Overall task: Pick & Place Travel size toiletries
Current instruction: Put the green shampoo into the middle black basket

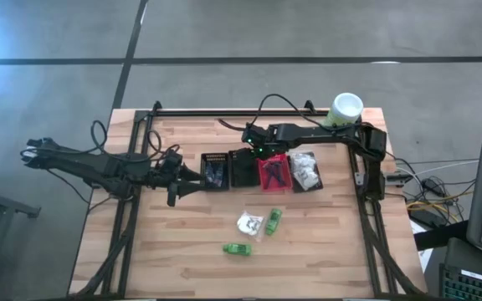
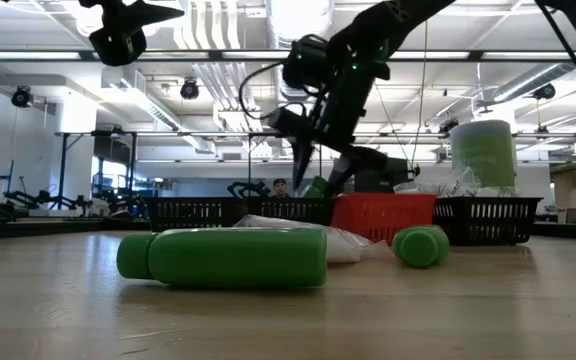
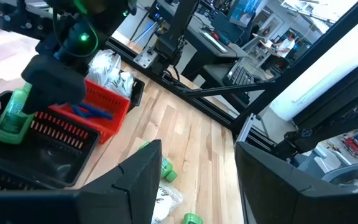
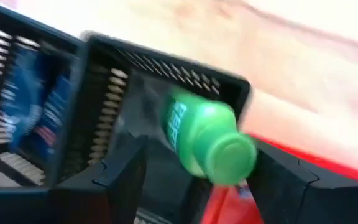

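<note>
My right gripper [image 1: 254,150] [image 4: 197,180] hangs open over the second black basket [image 1: 243,169]. A bright green bottle [image 4: 207,140] [image 3: 14,115] sits tilted between its spread fingers, cap end up, low in that basket. My left gripper [image 1: 176,189] [image 3: 197,180] is open and waits beside the leftmost black basket [image 1: 216,170], which holds dark blue packets [image 4: 36,99]. Two more green bottles [image 1: 273,221] [image 1: 238,249] and a white packet [image 1: 249,223] lie on the table's near half. My right gripper points down with the green bottle [image 4: 191,130] between its spread fingers. I cannot tell whether either finger touches it.
Four baskets stand in a row mid-table. The red one [image 1: 274,173] holds dark blue items, and the rightmost black one [image 1: 306,171] holds white packets. A pale-green canister with a white lid [image 1: 346,109] stands at the far right corner. Bare wood lies toward the near edge.
</note>
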